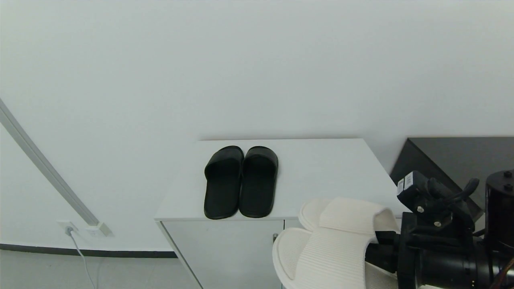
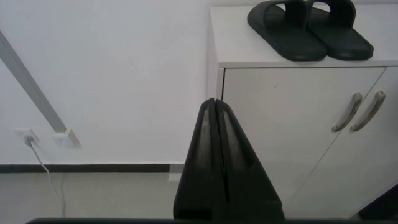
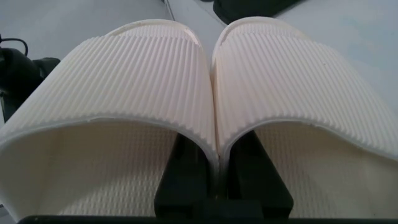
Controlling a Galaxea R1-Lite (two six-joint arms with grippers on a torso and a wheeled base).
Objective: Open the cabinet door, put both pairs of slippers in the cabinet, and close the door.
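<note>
left gripper (image 2: 215, 107): fingers pressed together, nothing between them; level with the cabinet (image 2: 280, 124) front, aimed at its left front edge
right gripper (image 3: 216, 171): clamped on the two inner straps of the white slippers (image 3: 124, 81), pair held side by side
white slippers, place (image 1: 333, 241): in the air, in front of the right half of the cabinet (image 1: 321, 168), just below its top edge
black slippers (image 1: 241, 182): on the cabinet top, left of centre, touching each other; long axis front to back, heels at the front edge, strap ends toward the wall
doors (image 2: 292, 143): both flush with the frame, judged shut
handles (image 2: 347, 112): two bars close together at the centre seam, long axis upright; one (image 1: 275, 237) seen just left of the held white pair
key relation: handles lie to the right of the left gripper's line, across one door's width; white pair hangs just in front of the right door
nearer free arm: left, judged the one to pull
step judged: door not yet opened, no pair inside
risk: held pair likely in the right door's swing path
</note>
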